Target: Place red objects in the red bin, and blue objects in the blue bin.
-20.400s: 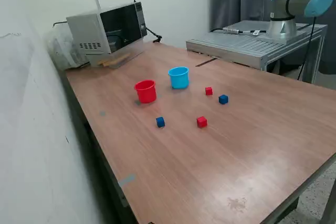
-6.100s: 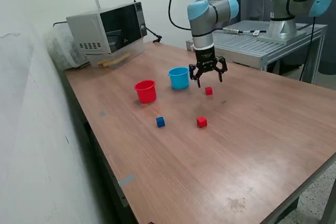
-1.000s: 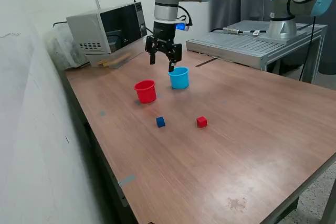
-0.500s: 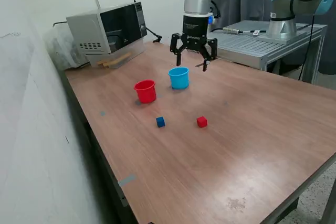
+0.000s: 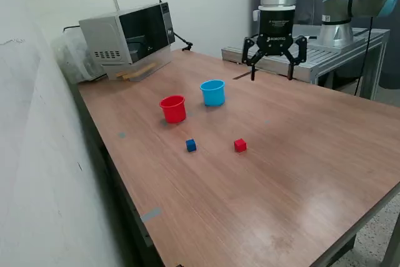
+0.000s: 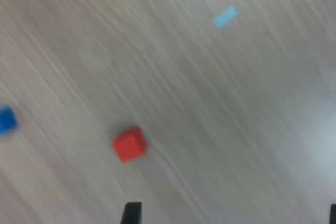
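Note:
In the exterior view one small red cube point(image 5: 240, 146) and one small dark blue cube point(image 5: 190, 146) lie on the wooden table. The red cup point(image 5: 173, 109) and the light blue cup point(image 5: 213, 92) stand upright behind them. My gripper point(image 5: 272, 70) hangs open and empty high above the table, to the exterior view's right of the blue cup. In the blurred wrist view the red cube point(image 6: 129, 144) and the blue cube point(image 6: 6, 120) show on the wood, with my fingertips point(image 6: 131, 212) apart at the frame edge. The other two cubes are out of view.
A microwave point(image 5: 128, 32) stands at the table's back corner with a camera mount beside it. A grey metal platform point(image 5: 300, 51) with a second arm's base point(image 5: 340, 26) sits behind the table. A small light blue tape mark point(image 6: 225, 17) is on the wood.
My open gripper has swung from near the blue cup to the exterior view's right. Since the oldest frames, one red and one blue cube are gone from the table.

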Controlling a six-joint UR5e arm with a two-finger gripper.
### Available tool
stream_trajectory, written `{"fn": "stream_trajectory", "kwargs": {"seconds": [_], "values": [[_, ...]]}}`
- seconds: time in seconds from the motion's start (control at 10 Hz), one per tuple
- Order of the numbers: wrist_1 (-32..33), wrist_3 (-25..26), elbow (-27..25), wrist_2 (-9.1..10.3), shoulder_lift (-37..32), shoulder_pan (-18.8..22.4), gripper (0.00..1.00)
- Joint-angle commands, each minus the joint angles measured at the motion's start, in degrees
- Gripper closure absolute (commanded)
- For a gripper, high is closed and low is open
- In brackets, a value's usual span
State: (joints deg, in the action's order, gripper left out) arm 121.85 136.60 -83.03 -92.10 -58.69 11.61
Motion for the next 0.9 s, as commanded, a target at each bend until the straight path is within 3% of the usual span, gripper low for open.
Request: {"fn": "stream_trajectory", "kwargs": {"seconds": [0.0, 0.1, 0.2, 0.5, 0.6, 0.7, 0.8], "values": [[-0.2, -15.6, -1.8, 10.61, -2.2, 1.3, 0.00], [-0.1, -15.3, -1.8, 11.32, -1.7, 1.4, 0.00], [-0.1, -14.8, -1.5, 13.24, -1.2, 1.7, 0.00], [1.5, 15.2, -1.1, 12.56, 0.9, 1.4, 0.00], [1.5, 22.1, -1.5, 10.91, 0.9, 1.3, 0.00], [1.5, 34.0, -1.4, 7.24, 0.9, 1.7, 0.00], [1.7, 44.9, -1.0, 6.50, 0.9, 1.8, 0.00]]}}
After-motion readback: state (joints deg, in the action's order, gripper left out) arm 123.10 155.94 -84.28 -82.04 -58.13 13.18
